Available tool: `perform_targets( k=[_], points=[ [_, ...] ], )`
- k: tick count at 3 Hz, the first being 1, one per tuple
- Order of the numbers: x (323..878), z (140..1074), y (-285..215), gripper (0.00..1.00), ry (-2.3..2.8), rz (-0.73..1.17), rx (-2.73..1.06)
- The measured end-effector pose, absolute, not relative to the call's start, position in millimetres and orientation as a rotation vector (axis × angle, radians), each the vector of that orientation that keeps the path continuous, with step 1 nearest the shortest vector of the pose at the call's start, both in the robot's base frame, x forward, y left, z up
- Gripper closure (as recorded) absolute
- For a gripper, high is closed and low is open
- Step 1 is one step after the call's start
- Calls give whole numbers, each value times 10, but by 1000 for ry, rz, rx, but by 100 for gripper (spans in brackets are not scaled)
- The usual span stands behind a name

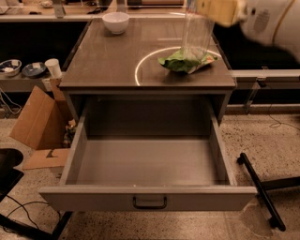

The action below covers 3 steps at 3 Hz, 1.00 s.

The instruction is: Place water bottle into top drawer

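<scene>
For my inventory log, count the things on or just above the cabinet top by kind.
white bowl: 1
green bag: 1
water bottle: 1, below the pincer at the top right
Total: 3

top drawer (pixel 93 199) open w/ room inside; end effector (pixel 213 9) top right above bag (pixel 180 63)

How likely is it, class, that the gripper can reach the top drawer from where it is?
Probably yes. The gripper, top right above the cabinet top, holds the water bottle; the top drawer stands pulled out, and nothing visible lies inside or blocks the path down.
</scene>
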<state>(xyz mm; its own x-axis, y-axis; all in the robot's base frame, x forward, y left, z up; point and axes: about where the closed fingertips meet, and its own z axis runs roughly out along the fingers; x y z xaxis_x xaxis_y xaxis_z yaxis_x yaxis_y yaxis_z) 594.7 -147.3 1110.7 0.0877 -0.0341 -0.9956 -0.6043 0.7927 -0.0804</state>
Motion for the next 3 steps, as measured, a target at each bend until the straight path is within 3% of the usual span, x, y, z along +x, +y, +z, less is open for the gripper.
perform_targets(
  k=[2, 3],
  points=[
    [5998, 8914, -724, 100, 1522, 654, -628],
    [6151, 8225, -507, 100, 1539, 647, -625]
  ],
)
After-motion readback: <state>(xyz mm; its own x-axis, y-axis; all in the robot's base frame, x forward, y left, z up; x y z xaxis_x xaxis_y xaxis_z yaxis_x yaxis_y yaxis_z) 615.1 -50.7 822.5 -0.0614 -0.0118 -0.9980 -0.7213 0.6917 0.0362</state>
